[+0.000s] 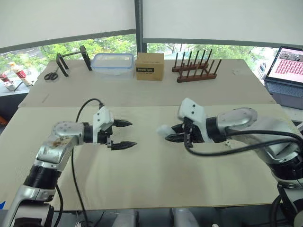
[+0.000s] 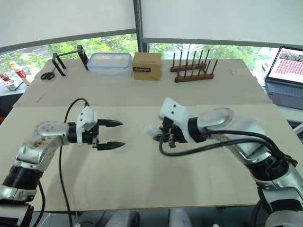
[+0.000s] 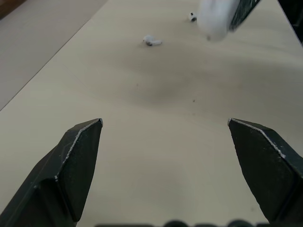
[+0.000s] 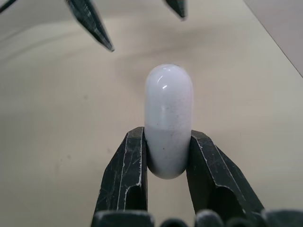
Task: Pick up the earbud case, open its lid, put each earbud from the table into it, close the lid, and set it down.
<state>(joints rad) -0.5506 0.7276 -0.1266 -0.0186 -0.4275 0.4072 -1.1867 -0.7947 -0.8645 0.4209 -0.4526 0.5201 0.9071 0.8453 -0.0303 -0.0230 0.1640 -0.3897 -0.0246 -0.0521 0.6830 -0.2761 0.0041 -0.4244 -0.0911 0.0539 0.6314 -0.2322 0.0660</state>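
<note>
My right gripper [image 1: 173, 134] is shut on the white earbud case [image 1: 165, 131] and holds it above the middle of the table. In the right wrist view the case [image 4: 168, 118] stands clamped between the two fingers, its lid closed. My left gripper [image 1: 132, 134] hangs open a short way to the left of the case, its tips pointing at it, with nothing between them. In the left wrist view two small white earbuds [image 3: 152, 41] [image 3: 192, 17] lie on the table beyond the open fingers [image 3: 83, 156], to the left of the held case [image 3: 215, 19].
Along the back of the far table stand a black stand [image 1: 71, 59], scissors [image 1: 51, 74], a clear plastic container [image 1: 112, 64], a cardboard box [image 1: 149, 66] and a wooden rack [image 1: 196, 68]. A laptop [image 1: 286, 64] sits at the far right.
</note>
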